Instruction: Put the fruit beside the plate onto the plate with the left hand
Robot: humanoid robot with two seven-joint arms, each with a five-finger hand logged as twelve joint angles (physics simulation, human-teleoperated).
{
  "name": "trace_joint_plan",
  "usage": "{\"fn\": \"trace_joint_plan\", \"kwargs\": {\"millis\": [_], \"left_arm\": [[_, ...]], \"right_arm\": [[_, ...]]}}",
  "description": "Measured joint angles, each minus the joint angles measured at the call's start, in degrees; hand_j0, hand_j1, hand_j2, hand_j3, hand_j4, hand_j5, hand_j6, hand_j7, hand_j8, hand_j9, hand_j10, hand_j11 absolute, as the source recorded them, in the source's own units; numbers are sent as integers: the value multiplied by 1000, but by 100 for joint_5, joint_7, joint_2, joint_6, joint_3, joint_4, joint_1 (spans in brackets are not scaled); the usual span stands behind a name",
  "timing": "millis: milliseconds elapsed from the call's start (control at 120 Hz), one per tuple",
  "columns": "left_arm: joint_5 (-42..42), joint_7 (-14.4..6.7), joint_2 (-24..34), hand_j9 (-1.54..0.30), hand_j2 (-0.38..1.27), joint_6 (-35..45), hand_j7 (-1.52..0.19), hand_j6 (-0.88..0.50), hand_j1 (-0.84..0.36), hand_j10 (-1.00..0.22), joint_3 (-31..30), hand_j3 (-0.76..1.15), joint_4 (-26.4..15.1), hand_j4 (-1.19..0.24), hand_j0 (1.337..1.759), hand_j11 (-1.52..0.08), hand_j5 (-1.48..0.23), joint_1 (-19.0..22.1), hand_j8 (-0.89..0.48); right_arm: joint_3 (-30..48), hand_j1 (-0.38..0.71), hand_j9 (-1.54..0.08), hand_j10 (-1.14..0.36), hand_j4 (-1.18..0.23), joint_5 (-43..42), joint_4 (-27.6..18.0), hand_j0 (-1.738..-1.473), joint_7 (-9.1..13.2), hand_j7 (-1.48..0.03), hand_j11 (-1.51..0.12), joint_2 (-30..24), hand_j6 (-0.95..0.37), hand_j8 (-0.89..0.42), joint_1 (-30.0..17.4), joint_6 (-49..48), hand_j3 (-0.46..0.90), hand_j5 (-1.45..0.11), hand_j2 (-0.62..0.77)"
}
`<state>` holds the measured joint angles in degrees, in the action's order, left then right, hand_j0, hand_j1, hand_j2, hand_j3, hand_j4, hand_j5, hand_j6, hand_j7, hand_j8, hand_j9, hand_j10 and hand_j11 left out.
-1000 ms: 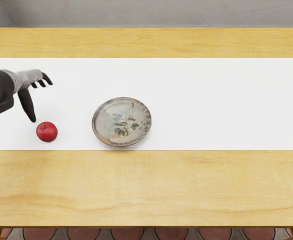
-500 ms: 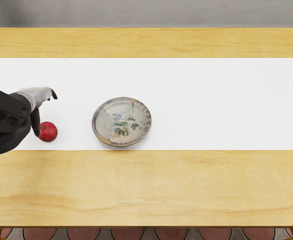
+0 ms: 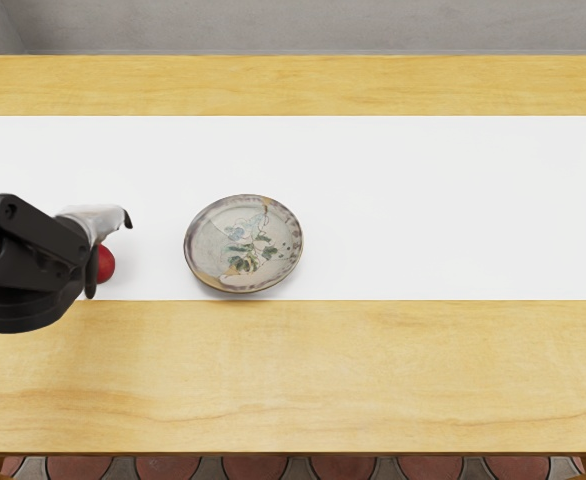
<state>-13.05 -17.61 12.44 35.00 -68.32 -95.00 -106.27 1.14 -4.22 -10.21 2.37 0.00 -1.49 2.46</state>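
Note:
A red apple (image 3: 105,263) lies on the white runner, left of the plate; only its right edge shows, since my left forearm and wrist hide the rest. My left hand (image 3: 107,252) hovers over the apple, open. Its pale fingers (image 3: 108,217) stretch past the apple's far side and the dark thumb sits at its near left. Whether the hand touches the apple cannot be told. The round patterned ceramic plate (image 3: 205,238) sits right of the apple with nothing on it, a short gap between them. The right arm is out of view.
The white runner (image 3: 423,200) crosses the wooden table (image 3: 303,370) from left to right. A grey wall runs behind the table's far edge.
My left arm has swung forward and right, from behind the apple to over it, and now covers most of the fruit. Apple and plate have not moved.

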Motion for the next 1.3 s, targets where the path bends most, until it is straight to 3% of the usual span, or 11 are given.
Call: {"fn": "trace_joint_plan", "kwargs": {"millis": [308, 542, 1300], "left_arm": [[4, 36, -233, -327, 51, 0, -327, -252, 47, -252, 22, 0, 360, -252, 1658, -327, -327, 268, -252], [4, 49, -252, -342, 53, 0, -342, -264, 33, -264, 18, 0, 397, -264, 1658, -342, -342, 321, -264], [3, 57, -76, -566, 104, 0, -566, -434, -165, -434, -112, 0, 427, -434, 1658, -566, -566, 379, -434]], "right_arm": [[0, -318, -34, -26, -26, 0, 1, -1658, 0, -34, -34, 0, -26, -26, 0, 0, 0, -34, -5], [0, -318, -34, -26, -26, 0, 0, -1658, 0, -34, -34, 0, -26, -26, 0, 0, 0, -34, -5], [0, -318, -34, -26, -26, 0, 0, -1658, 1, -34, -34, 0, -26, -26, 0, 0, 0, -34, -5]]}}
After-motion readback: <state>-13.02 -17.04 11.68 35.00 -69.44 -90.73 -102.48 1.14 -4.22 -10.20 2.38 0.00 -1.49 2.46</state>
